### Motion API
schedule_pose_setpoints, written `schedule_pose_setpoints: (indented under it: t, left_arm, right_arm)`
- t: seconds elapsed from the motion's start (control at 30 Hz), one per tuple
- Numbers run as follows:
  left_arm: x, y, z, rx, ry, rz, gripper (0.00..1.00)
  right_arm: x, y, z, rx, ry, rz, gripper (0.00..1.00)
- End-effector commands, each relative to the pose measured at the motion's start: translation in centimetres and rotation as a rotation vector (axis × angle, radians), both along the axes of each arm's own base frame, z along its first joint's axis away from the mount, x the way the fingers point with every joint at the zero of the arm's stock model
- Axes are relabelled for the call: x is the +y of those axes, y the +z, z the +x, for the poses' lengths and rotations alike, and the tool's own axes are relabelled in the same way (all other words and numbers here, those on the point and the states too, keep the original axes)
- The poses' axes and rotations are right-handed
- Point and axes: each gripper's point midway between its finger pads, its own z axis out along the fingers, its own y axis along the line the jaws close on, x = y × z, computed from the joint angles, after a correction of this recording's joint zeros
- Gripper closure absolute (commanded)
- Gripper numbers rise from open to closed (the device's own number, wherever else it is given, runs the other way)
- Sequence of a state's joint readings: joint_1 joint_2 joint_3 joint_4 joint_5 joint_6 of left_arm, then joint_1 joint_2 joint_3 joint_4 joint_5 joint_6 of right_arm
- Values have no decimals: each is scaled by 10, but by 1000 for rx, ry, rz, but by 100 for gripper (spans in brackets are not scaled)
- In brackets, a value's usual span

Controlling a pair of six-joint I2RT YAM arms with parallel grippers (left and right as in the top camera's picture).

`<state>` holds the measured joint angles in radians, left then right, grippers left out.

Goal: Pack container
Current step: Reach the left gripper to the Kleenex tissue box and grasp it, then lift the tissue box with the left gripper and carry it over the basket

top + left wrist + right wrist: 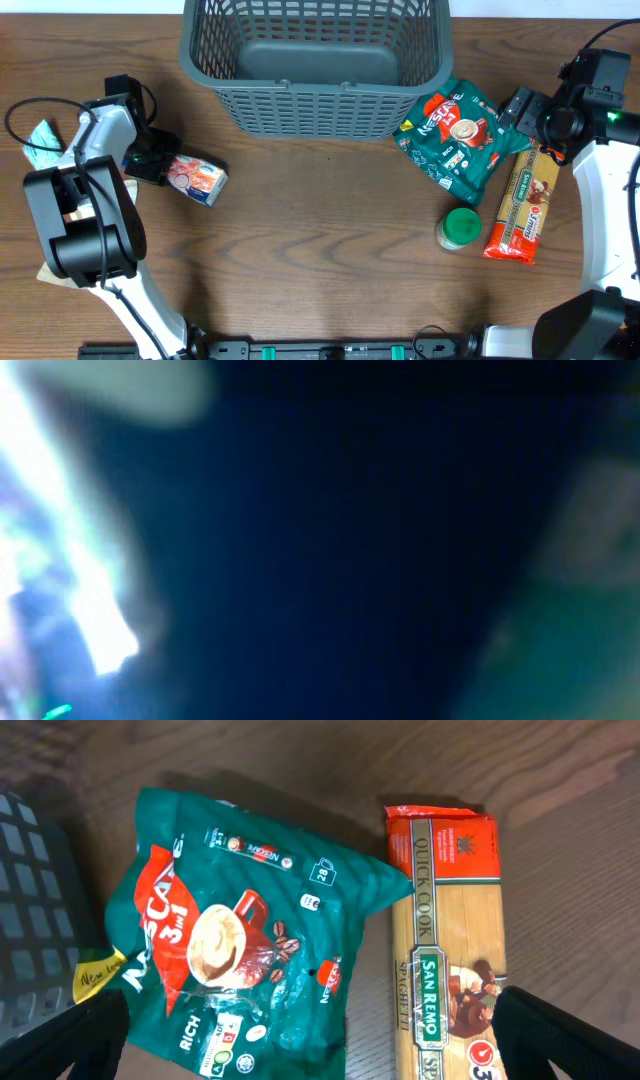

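Wooden table [320, 250], container [315, 108] partly off-frame.

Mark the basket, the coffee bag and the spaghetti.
basket [310, 110], overhead view, front lattice wall.
coffee bag [235, 945], right wrist view, printed cup at its middle.
spaghetti [448, 935], right wrist view, middle of the pack.

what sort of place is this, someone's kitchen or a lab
Most likely a robot lab bench, not a kitchen: two white-and-black robot arms stand at a brown wooden table, with packaged groceries like a green Nescafe coffee bag laid beside a large dark grey slotted plastic basket.
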<state>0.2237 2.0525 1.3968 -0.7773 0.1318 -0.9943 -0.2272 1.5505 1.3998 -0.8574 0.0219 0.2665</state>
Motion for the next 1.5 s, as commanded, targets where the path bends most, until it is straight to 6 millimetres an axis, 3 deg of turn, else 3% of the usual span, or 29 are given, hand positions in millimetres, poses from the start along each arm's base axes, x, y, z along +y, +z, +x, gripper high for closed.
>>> schedule_pose_setpoints:
  t: [0.0,0.17,0.23,0.5,0.6,0.7,0.8,0.9,1.0,1.13,1.33,1.47]
  left_arm:
    - [-1,27,10,-75,-25,0,66]
    - [3,87,24,-239,-121,56,81]
    - [0,130,35,-359,-215,83,94]
    - [-30,310,59,-830,-633,267,95]
    - [-65,382,67,-1020,-938,447,94]
    - [-109,436,71,-1166,-1301,733,94]
    - [-158,476,72,-1291,-1594,1041,94]
    - [-198,507,73,-1413,-1710,1268,94]
    - [-223,520,78,-1505,-1710,1335,94]
    - [-242,497,96,-1502,-1759,1294,94]
    - [-269,421,135,-1409,-1876,1124,94]
    - [-286,347,157,-1296,-1974,961,94]
  right_arm:
    - [-6,5,3,-10,-1,-17,1]
    - [-6,5,3,-9,5,-21,1]
    - [-6,5,3,-12,5,-21,1]
    - [-6,7,6,-25,5,-24,1]
    - [-6,7,7,-27,5,-24,1]
    - [-6,7,7,-27,5,-25,1]
    - [-6,7,6,-25,5,-24,2]
    - [-6,7,6,-25,5,-24,1]
    - [-6,7,6,-23,5,-23,1]
    - [-6,5,3,-10,5,-20,1]
    - [-5,3,0,3,5,-17,1]
    - [-5,3,0,3,5,-17,1]
